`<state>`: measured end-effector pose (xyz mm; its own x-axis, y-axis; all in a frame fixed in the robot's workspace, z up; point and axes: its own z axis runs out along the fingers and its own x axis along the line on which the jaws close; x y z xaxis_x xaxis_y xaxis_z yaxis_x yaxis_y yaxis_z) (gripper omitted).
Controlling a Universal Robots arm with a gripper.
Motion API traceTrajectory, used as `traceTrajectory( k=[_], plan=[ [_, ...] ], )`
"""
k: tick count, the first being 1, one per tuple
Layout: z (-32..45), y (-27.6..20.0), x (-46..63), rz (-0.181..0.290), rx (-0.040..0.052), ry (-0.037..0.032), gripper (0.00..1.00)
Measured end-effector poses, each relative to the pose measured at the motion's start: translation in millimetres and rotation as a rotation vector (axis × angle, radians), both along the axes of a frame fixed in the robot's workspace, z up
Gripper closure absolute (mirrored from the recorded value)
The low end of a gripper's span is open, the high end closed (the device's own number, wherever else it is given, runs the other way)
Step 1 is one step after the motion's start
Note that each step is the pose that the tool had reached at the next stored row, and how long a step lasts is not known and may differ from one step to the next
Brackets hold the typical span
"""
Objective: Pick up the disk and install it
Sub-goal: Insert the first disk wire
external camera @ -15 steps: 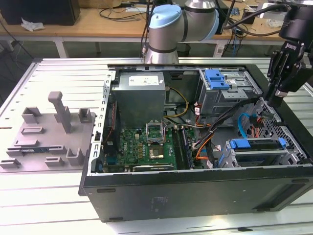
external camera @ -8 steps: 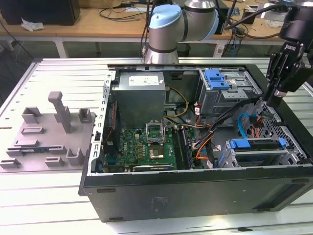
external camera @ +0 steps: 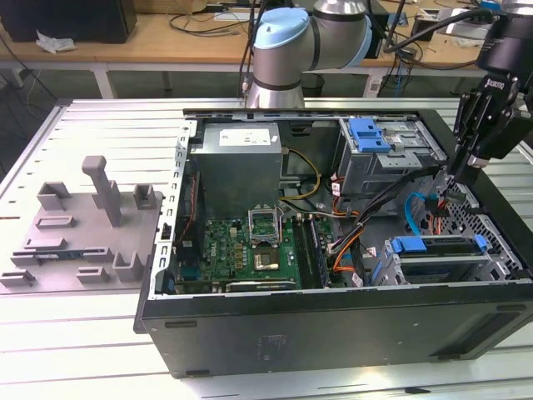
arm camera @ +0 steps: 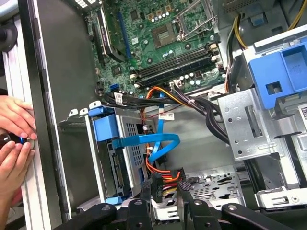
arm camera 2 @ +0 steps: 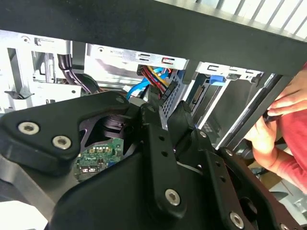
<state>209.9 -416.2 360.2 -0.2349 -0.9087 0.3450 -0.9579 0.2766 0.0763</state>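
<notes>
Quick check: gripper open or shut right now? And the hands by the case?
Gripper: shut, most likely on a cable connector.
Hands: a person's, at the case edge; what they grip cannot be told.

lighting: bright, even | shadows: soft inside case (external camera: 333, 321) | glare: mild

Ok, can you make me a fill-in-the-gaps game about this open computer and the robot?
1. The black robot gripper hangs over the open black metal computer case at the exterior view's ___ side.
2. The flat circuit board inside is coloured ___.
3. The flat silver-grey disk sits in a plastic bracket coloured ___.
Missing words: right, green, blue.
</notes>
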Motion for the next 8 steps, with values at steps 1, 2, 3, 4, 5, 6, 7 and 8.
traceTrajectory(
  k=[1, 2, 3, 4, 5, 6, 7, 8],
  plan=[
    [-0.2, -0.1, 0.2, 0.003, -0.0002, 0.0006, 0.65],
    [-0.5, -0.1, 0.5, 0.006, -0.0003, 0.0016, 0.65],
    [-0.9, 0.0, 0.5, 0.008, -0.0003, 0.0020, 0.65],
    [-1.3, 0.0, 0.6, 0.009, -0.0004, 0.0021, 0.65],
    [-1.9, 0.0, 0.6, 0.009, -0.0004, 0.0021, 0.65],
    [-2.6, 0.0, 0.7, 0.009, -0.0004, 0.0021, 0.65],
    [-3.3, 0.0, 0.7, 0.009, -0.0005, 0.0021, 0.65],
    [-4.1, 0.0, 0.7, 0.009, -0.0004, 0.0021, 0.65]
  ],
)
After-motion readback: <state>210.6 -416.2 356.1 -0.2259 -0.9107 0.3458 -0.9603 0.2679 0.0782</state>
